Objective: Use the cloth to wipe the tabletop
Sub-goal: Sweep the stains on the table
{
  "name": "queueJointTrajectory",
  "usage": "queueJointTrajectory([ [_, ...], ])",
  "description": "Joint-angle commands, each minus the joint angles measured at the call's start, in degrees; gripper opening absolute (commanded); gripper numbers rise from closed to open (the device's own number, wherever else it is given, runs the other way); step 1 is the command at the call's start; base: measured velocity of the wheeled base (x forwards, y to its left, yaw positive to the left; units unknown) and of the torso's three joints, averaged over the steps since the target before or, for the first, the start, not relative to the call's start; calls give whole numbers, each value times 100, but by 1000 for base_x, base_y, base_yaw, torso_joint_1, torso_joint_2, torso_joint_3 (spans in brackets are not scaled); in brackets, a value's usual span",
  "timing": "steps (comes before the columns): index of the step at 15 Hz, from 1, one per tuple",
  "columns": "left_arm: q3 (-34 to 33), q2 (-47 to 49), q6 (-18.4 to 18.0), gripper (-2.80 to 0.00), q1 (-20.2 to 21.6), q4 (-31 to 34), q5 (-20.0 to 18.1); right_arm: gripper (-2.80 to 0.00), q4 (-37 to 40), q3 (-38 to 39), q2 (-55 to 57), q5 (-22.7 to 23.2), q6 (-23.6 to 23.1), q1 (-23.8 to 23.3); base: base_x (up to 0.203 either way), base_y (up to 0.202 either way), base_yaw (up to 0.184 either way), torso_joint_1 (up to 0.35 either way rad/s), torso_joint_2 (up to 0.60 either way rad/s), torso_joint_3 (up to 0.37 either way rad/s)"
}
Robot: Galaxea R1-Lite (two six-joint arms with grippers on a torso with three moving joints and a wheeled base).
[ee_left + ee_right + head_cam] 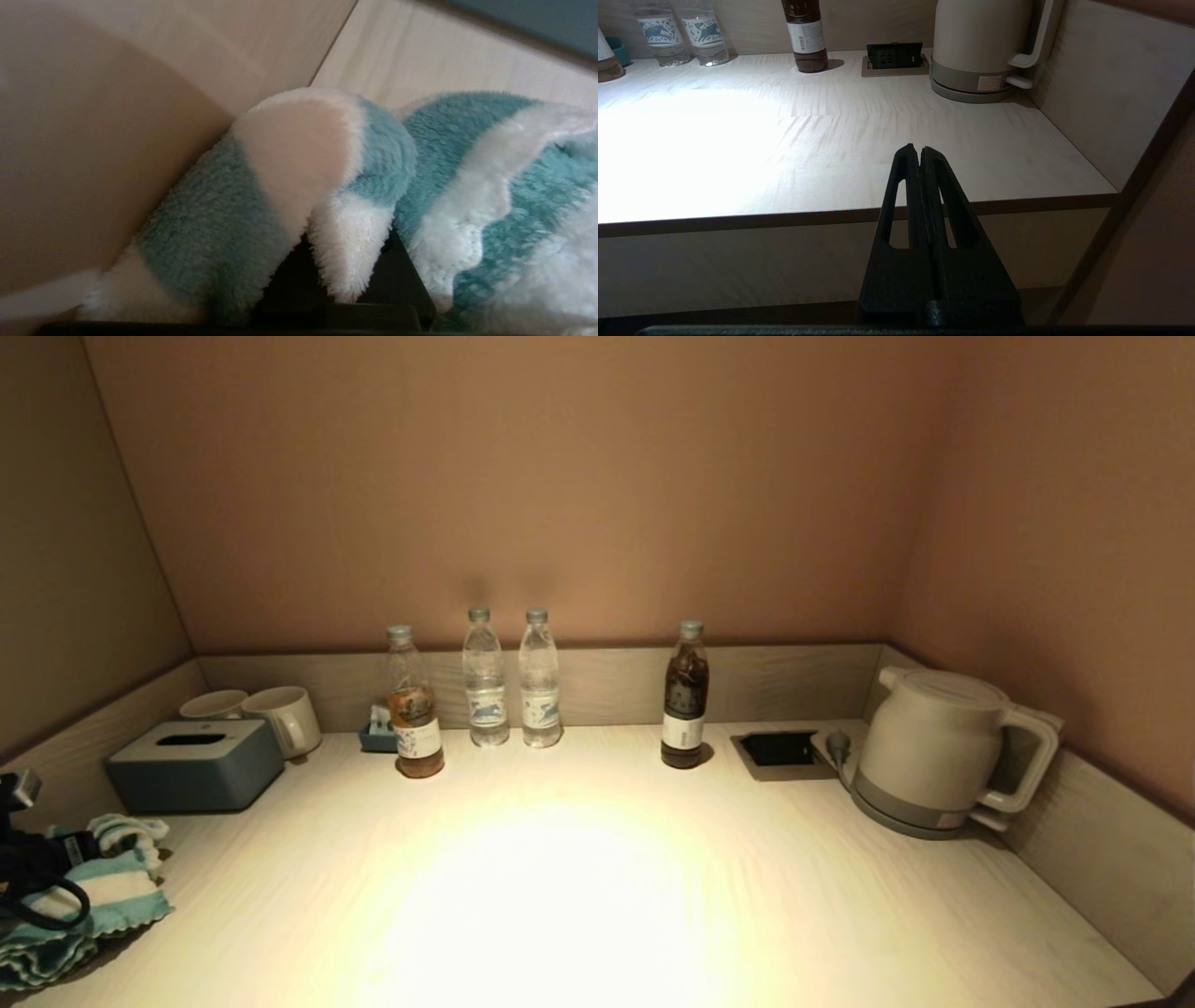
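The teal and white striped cloth (107, 894) lies bunched at the near left corner of the pale wood-grain tabletop (597, 877). My left gripper (79, 849) is on top of it, at the left wall. In the left wrist view a fold of the cloth (289, 154) sits pinched between the black fingers (399, 275), so the left gripper (346, 261) is shut on it. My right gripper (920, 150) is shut and empty, held off the tabletop's (784, 140) front edge on the right side. It does not show in the head view.
A grey-blue tissue box (196, 765) and two mugs (285, 719) stand at the back left. Several bottles (485, 681) line the back rim. A black recess (780, 749) and a white kettle (934, 751) are at the back right. Low rims bound three sides.
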State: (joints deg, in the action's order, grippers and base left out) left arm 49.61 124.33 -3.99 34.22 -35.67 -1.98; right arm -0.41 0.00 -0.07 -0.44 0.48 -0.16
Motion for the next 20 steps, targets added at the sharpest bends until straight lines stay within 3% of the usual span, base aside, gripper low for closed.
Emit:
queueJointTrajectory([
  [1,-145,-18,-6,-280,168,-10,14,-280,-3,0,7,0,1,-2,0,0,0,0,0,0],
  [8,-1276,-524,-18,-280,125,-19,-208,-280,-3,0,7,0,-4,-2,0,0,0,0,0,0],
  [11,-1921,-935,3,-280,-497,-32,-172,-280,-3,0,7,0,-4,-2,0,0,0,0,0,0],
  [20,-2224,-1059,887,-280,-2415,-37,495,-280,-3,0,7,0,-4,-2,0,0,0,0,0,0],
])
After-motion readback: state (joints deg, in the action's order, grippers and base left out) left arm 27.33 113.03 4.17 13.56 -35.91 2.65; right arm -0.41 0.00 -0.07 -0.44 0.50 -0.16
